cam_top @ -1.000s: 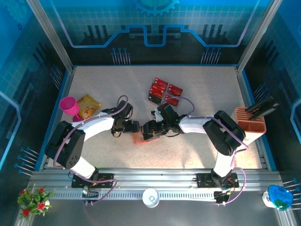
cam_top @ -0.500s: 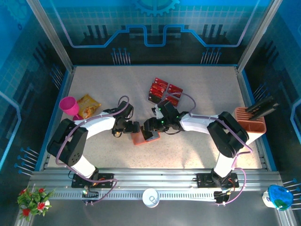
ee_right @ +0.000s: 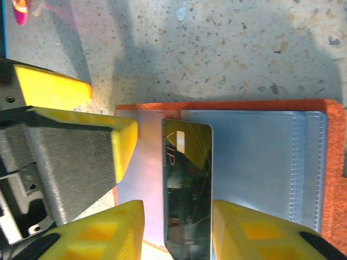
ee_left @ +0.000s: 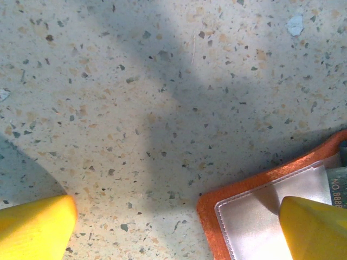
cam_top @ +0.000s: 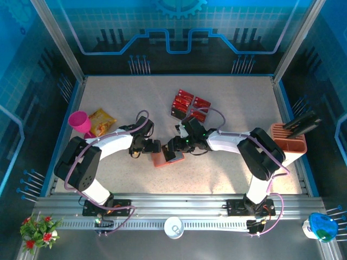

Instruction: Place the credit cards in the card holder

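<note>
Right pincer (ee_right: 178, 216) has narrowed about the card (ee_right: 187, 162), grip uncertain; left pincer (ee_left: 174, 227) spread wide.

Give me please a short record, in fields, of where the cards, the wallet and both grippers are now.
card in use: glossy dark rectangular card marked VIP, over the wallet's grey pockets
wallet: small orange-red folding wallet, open flat on the speckled table
right gripper: jaws apart, one on each side of the card
left gripper: wide open, one finger over the wallet's corner
other cards: pile of glossy red cards, beyond the grippers, apart from the wallet
</note>
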